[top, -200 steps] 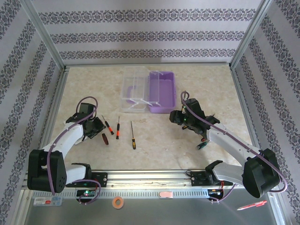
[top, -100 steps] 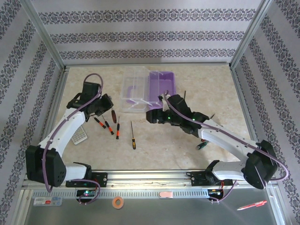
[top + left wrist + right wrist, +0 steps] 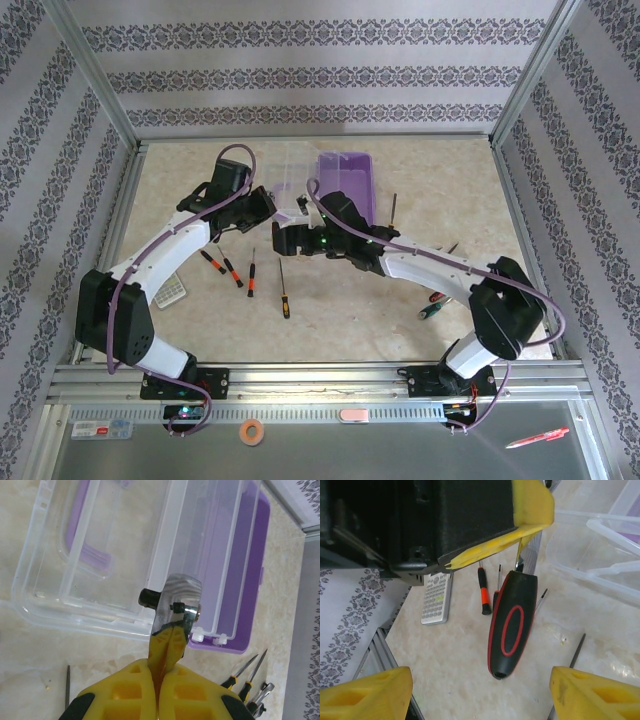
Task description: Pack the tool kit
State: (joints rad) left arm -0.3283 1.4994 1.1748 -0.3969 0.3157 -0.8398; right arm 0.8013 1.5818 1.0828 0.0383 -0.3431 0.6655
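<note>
The lilac case (image 3: 347, 180) lies open at the back of the table, its clear lid (image 3: 283, 180) folded out to the left. My left gripper (image 3: 172, 630) is shut on the neck of the ratchet wrench, just below its metal head (image 3: 177, 592), in front of the lid (image 3: 100, 555). The wrench's black and red handle (image 3: 512, 622) hangs down between the wide-open fingers (image 3: 595, 695) of my right gripper (image 3: 480, 695), untouched by them. In the top view the left gripper (image 3: 258, 208) and right gripper (image 3: 284, 240) are close together. Several small screwdrivers (image 3: 232, 270) lie on the table.
A grey calculator (image 3: 172, 288) lies at the left. More screwdrivers lie to the right of the case (image 3: 395, 205) and near the right arm (image 3: 435, 305). The metal frame rail (image 3: 320, 375) borders the near edge.
The left arm lifted the ratchet wrench from among the screwdrivers and carried it up toward the lid. The right arm swung left to meet it and opened its jaws wider.
</note>
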